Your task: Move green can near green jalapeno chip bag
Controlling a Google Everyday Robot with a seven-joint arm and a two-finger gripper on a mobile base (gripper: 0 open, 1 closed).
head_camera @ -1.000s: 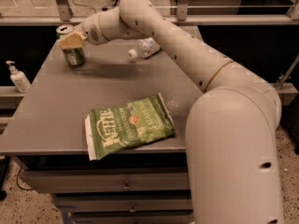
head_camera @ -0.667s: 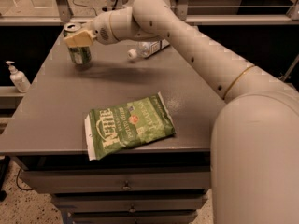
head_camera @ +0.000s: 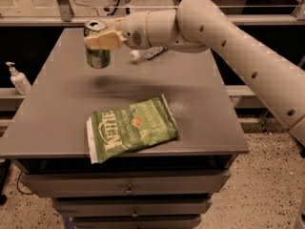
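I have the pincer [head_camera: 101, 39] clamped round the smooth cylindrical green can [head_camera: 97, 57], held above the matte grey bench [head_camera: 200, 94]. The flat, crinkly green jalapeno chip bag [head_camera: 132, 129] lies near the front edge.

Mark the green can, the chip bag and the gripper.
green can [head_camera: 97, 58], camera view, lower side wall.
green jalapeno chip bag [head_camera: 133, 129], camera view, middle of printed face.
gripper [head_camera: 96, 38], camera view, between fingertips clamping the can's top.

Arm reaching left, tool [head_camera: 99, 39] held aloft, clamped around green can [head_camera: 97, 59]
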